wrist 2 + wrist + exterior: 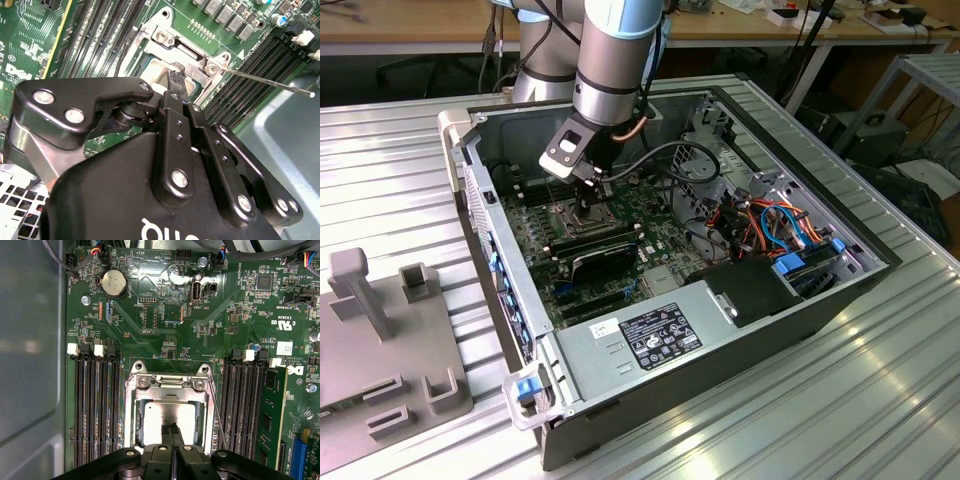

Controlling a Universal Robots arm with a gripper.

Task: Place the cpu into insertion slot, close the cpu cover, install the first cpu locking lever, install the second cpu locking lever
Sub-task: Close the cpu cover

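Just below the glossy black end effector [173,427], the small square cpu [167,412] has a smooth, matt grey metal top. The thin silvery metal cpu cover [170,384] framing it shines brighter.

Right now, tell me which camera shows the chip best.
The first wrist view: the chip faces the camera squarely, its silver top framed by the metal cover, the gripper crossing one edge. The second wrist view shows a corner past the gripper. In the exterior view the gripper stands over it.
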